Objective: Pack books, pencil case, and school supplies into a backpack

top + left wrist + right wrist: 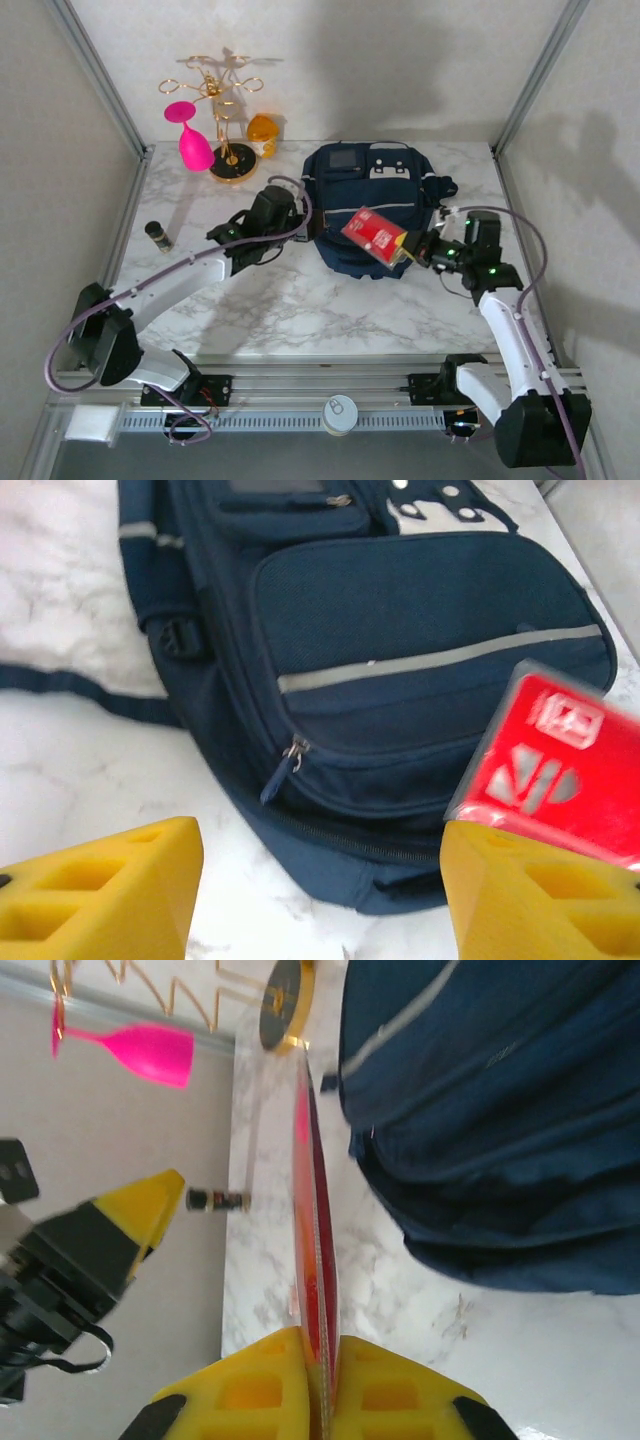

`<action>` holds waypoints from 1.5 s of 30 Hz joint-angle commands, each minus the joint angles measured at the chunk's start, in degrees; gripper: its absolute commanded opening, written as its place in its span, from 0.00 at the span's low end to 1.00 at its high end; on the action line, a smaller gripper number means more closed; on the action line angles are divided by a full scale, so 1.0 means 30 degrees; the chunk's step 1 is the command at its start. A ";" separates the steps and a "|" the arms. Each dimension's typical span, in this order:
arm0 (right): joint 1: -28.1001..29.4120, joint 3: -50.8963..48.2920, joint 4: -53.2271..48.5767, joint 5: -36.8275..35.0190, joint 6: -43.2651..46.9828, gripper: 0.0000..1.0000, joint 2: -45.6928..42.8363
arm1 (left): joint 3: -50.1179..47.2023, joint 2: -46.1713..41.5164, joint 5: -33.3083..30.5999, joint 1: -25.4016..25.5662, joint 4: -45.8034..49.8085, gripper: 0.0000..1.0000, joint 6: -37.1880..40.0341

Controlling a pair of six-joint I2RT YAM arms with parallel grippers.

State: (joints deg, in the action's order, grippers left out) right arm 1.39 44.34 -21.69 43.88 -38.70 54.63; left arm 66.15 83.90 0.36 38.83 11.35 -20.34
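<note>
Seen from above, the flat red box with a white label point(372, 232) is tilted over the near right corner of the large navy fabric backpack point(372, 190), which lies far-middle on the counter point(280, 300). The right wrist view shows the box edge-on, clamped in the right pincer point(322, 1385). The left arm stretches from the near left corner, and the left pincer point(320, 905), jaws apart, faces the backpack's front pocket.

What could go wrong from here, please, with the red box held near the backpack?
The right pincer grips the red box by one edge only, so it might pivot or slip. The front pocket of the backpack looks zipped shut, perhaps leaving no opening. The open left pincer sits near the box; they could collide.
</note>
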 commanded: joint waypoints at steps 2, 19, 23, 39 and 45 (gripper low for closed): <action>-0.2921 0.2001 -0.4540 0.0891 0.2497 0.00 0.0020 | 0.2040 0.2025 0.0906 0.0006 -0.0142 0.70 0.5431; -0.7210 0.1699 -0.4257 0.0198 0.2579 0.00 0.0955 | 0.6257 0.9172 0.2819 0.0904 -0.0734 0.78 1.4969; -0.7205 0.1904 -0.4712 0.0101 0.3169 0.00 0.1199 | 0.8554 1.0830 0.3227 0.0565 0.0969 0.75 1.5634; -0.6774 0.3143 -0.7516 -0.1162 0.4118 0.00 0.0479 | 1.1011 1.1496 0.3153 -0.0404 0.1030 0.32 1.5087; -0.6302 0.3807 -0.8397 -0.0827 0.4042 0.00 0.0027 | 1.1700 1.1708 0.3318 -0.0403 0.1639 0.00 1.4494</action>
State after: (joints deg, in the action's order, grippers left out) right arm -18.15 53.49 -44.82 40.53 -27.38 55.75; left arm 99.20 118.56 11.20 38.98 15.77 24.45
